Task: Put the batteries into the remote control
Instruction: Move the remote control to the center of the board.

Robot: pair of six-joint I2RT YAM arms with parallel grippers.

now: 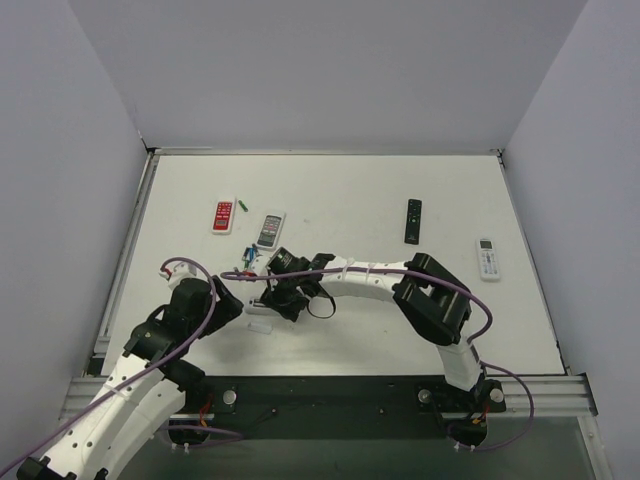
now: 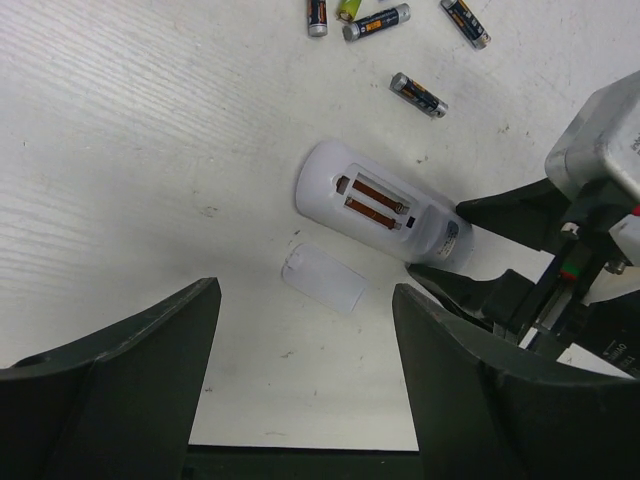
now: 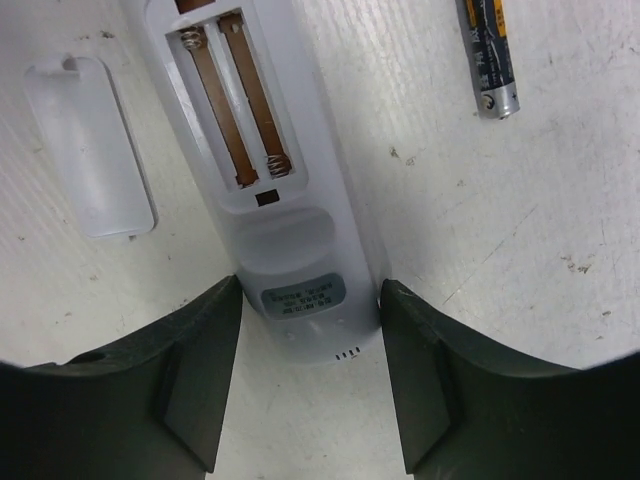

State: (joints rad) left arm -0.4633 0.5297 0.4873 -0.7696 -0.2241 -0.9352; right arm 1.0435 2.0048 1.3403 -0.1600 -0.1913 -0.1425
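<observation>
The white remote control (image 3: 265,150) lies back up on the table, its empty battery recess (image 2: 375,203) showing two brown slots with springs. My right gripper (image 3: 310,284) is closing on the remote's labelled end, one finger against each side. Several batteries (image 2: 418,95) lie loose on the table beyond the remote; one dark cell (image 3: 488,55) lies just to its right. My left gripper (image 2: 305,287) hovers open and holds nothing, short of the remote, with the loose battery cover (image 2: 322,278) ahead of its fingertips. From above, both grippers meet near the table's front left (image 1: 270,300).
Other remotes lie farther back: a red one (image 1: 223,216), a grey one with dark buttons (image 1: 270,230), a black one (image 1: 413,220) and a white one with a display (image 1: 488,258). A green cell (image 1: 242,203) lies near the red remote. White walls enclose the table.
</observation>
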